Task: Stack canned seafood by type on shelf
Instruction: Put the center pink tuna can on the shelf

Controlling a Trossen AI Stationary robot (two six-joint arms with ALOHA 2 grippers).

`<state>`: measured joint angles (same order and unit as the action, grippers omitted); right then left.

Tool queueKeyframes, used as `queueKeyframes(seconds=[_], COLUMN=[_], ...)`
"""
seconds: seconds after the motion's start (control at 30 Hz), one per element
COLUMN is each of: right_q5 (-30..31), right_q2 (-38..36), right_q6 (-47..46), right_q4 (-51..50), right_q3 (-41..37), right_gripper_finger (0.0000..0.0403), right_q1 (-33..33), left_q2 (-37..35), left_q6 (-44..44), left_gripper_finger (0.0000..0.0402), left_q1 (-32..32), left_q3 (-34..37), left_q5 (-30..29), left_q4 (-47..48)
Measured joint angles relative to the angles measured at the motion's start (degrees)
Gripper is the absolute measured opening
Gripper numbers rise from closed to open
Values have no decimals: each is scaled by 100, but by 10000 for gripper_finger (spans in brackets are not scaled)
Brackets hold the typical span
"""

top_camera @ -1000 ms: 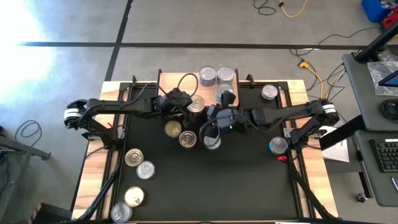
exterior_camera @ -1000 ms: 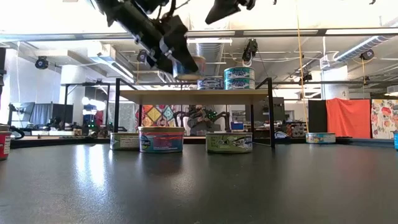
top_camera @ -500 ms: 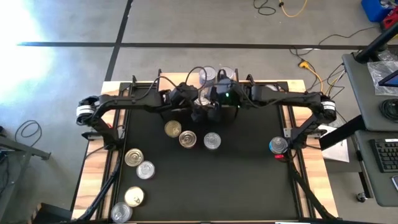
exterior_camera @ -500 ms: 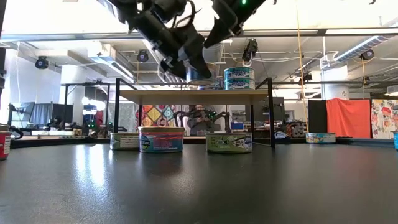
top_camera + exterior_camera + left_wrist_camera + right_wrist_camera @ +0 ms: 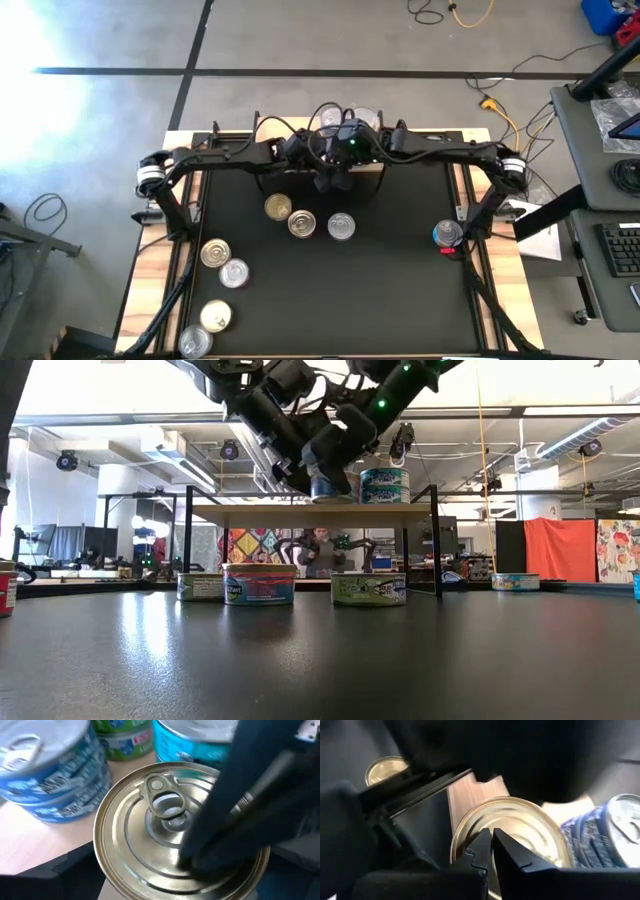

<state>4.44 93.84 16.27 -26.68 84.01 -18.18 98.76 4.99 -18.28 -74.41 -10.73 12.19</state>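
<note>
My left gripper (image 5: 318, 478) is shut on a gold-lidded can (image 5: 165, 825) at the shelf's (image 5: 300, 513) top, just in front of a stack of blue cans (image 5: 385, 485). My right gripper (image 5: 491, 839) is shut, with its tips on that can's lid. Both grippers meet over the shelf in the high view (image 5: 333, 170). Other cans stand on the shelf board beside it: a blue stack (image 5: 50, 770), a teal one (image 5: 190, 740) and a green one (image 5: 125, 740). My left gripper holds the gold-lidded can by its side wall (image 5: 325, 488), coming down at a slant from the table's left. The can sits level, lid up. Whether its base rests on the shelf board, I cannot tell. My right gripper touches the lid (image 5: 170, 852) beside the pull tab with its shut fingertips (image 5: 220, 830). They come down on it at a slant from the table's right.
Three cans stand on the black table in front of the shelf (image 5: 278, 207), (image 5: 302, 223), (image 5: 341, 227). Several more stand at the near left (image 5: 214, 252), (image 5: 216, 316), and one at the right edge (image 5: 447, 234). The shelf's dark legs (image 5: 436, 550) stand behind them.
My left gripper has carried the gold-lidded can toward the far edge and down to the shelf top, next to the blue stack. My right gripper has gone from above the table's middle toward the far edge and down onto that can's lid.
</note>
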Motion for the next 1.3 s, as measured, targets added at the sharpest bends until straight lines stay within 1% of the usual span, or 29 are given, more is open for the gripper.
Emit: queueKeyframes(seconds=[0.23,0.37,0.63,1.0,1.3], right_q5=[-40,-35,-19,21,25], right_q2=[164,169,169,167,126], right_q6=[28,27,24,-125,-122], right_q4=[0,-30,-43,-52,-54], right_q3=[4,4,4,4,0], right_gripper_finger=[13,13,13,13,13], right_q1=[-96,-95,-133,-270,-266], left_q2=[-2,-22,-35,-130,-475], left_q6=[-4,-86,-92,-151,-151], left_gripper_finger=[398,398,398,398,398], left_q1=[-62,-66,-64,-65,-47], left_q3=[15,15,13,-94,-94], left_q5=[-26,292,274,265,407], left_q4=[182,269,326,989,1386])
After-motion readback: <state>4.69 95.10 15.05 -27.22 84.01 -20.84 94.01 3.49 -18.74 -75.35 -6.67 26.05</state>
